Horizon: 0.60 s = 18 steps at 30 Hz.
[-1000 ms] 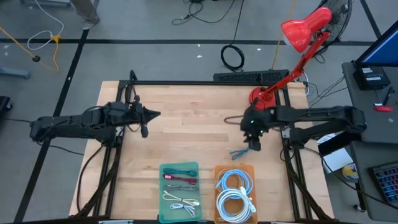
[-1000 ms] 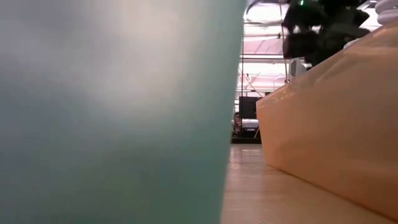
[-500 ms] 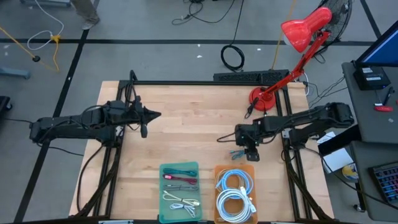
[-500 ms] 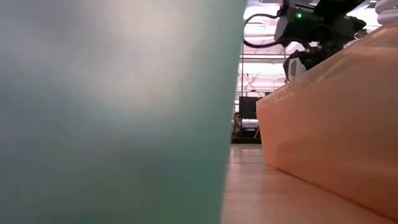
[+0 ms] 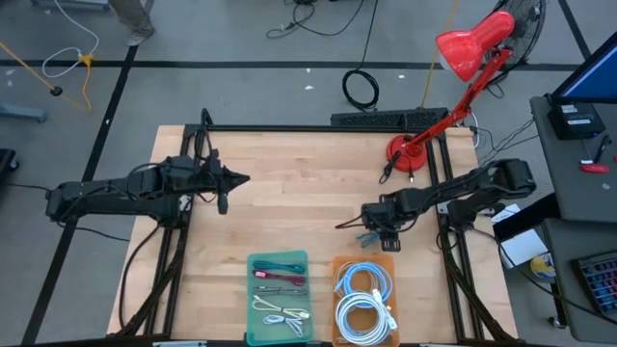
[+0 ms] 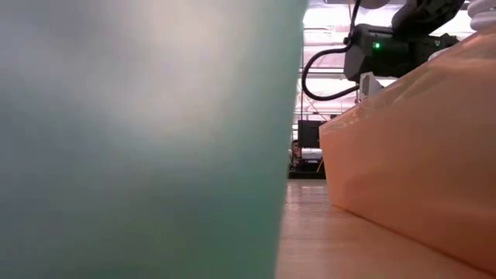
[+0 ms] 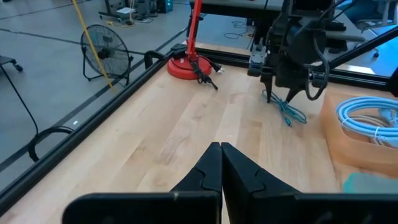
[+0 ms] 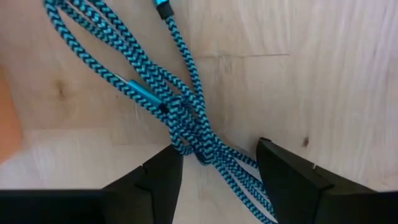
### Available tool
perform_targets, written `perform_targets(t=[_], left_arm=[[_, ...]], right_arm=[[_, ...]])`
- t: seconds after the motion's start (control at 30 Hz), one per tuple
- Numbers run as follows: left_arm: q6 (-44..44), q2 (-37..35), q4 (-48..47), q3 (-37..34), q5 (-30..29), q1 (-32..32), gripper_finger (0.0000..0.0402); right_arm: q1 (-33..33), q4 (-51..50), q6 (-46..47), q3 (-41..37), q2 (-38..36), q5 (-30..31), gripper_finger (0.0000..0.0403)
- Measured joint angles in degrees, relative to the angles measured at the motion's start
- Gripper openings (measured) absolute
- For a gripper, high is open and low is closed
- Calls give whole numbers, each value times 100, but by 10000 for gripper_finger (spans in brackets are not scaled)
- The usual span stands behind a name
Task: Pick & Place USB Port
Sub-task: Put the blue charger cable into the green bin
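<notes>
A blue braided USB cable (image 8: 180, 106) lies in a loose bundle on the wooden table (image 5: 289, 193), right of centre and just behind the orange tray. My right gripper (image 8: 219, 146) points down over the cable (image 5: 364, 237), open. One finger stands on each side of the bundled strands, and I see no finger touching them. In the left wrist view the right gripper (image 7: 283, 93) hangs just above the cable (image 7: 287, 113). My left gripper (image 5: 241, 177) waits shut above the table's left part, its tips together (image 7: 221, 149).
At the near edge a teal tray (image 5: 253, 289) holds several cables, beside an orange tray (image 5: 337, 262) with coiled light-blue and white cables. Their walls fill the low view. A red desk lamp's base (image 5: 405, 154) stands at the far right. Bare wood lies between the arms.
My right gripper has sunk toward the table and gone a little toward the near edge and left, tipping to point down, and now stands over the blue cable. The cable has stayed where it lay.
</notes>
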Motion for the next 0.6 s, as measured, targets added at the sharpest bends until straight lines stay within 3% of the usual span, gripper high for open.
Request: perform_targets(t=[0.17,0.4,0.6], left_arm=[[-6,0,-4,0,0,0,0],[30,0,-1,0,-1,0,0],[195,1,-3,0,-2,2,0]], right_arm=[[0,70,161,-34,78,120,161],[-219,-35,503,64,-53,138,21],[-522,-422,509,667,-55,1446,16]])
